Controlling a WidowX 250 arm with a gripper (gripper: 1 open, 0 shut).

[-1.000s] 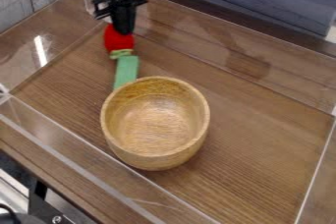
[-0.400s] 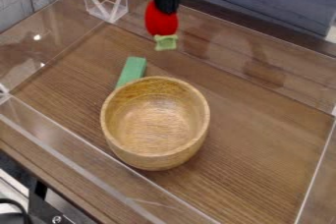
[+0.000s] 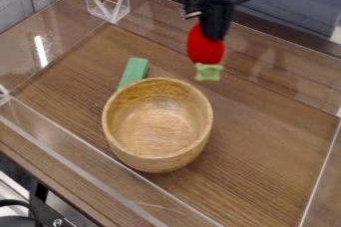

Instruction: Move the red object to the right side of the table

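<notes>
Near the top centre-right of the frame, the dark fingers [image 3: 206, 34] were clamped on the red object [image 3: 204, 45], which hung clear above the counter [image 3: 273, 141] with its pale green cap pointing down. Below and to the left of it sat the wooden bowl [image 3: 159, 122], with the flat green strip [image 3: 134, 72] lying just beside the bowl's upper-left rim. Low clear walls [image 3: 80, 176] edged the brown wood-grain surface.

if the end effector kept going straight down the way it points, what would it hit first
Probably bare table. The end effector, shut on the red object, points straight down, right of the wooden bowl. From this single view, nothing else seems to lie beneath it.
</notes>
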